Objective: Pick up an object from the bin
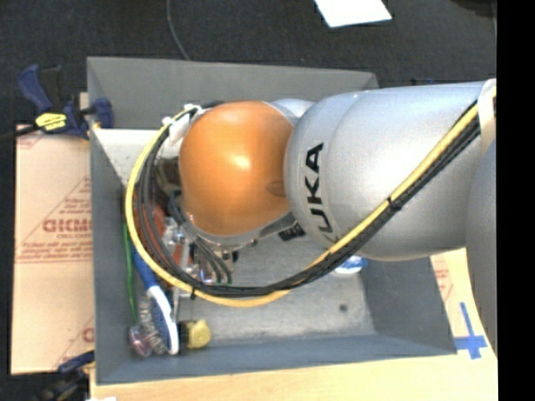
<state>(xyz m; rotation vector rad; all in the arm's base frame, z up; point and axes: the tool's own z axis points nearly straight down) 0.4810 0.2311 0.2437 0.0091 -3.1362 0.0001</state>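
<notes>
Viewed from above and slightly to one side. Reached into the grey bin [251,78] from the right with the arm [384,174], wrist turned down over the bin's left half and capped by the orange cover [234,170]. Carried the yellow-and-black cable [251,295] in a loop round the wrist's left and lower side, presumably slack so that the wrist could turn.

Glimpsed the gripper [199,256] just below the cover as a cluster of metal parts low in the bin. Could not tell whether released, clenched or grasping anything, being screened by cover and cable.

Found the nearest candidates crowded into the lower-left corner:
- a blue-and-white toothbrush [163,303] lying along the left wall
- a clear plastic piece [144,337] at its lower end
- a small yellowish lump [199,333] just beside these
- a thin green strip [129,266] against the wall

Noted a blue-and-white scrap [351,266] peeking from under the arm further right. Could not say which of these lay beneath the gripper. Judged the pick not yet visibly made, and the corner's walls likely to hamper a clean grasp there.
</notes>
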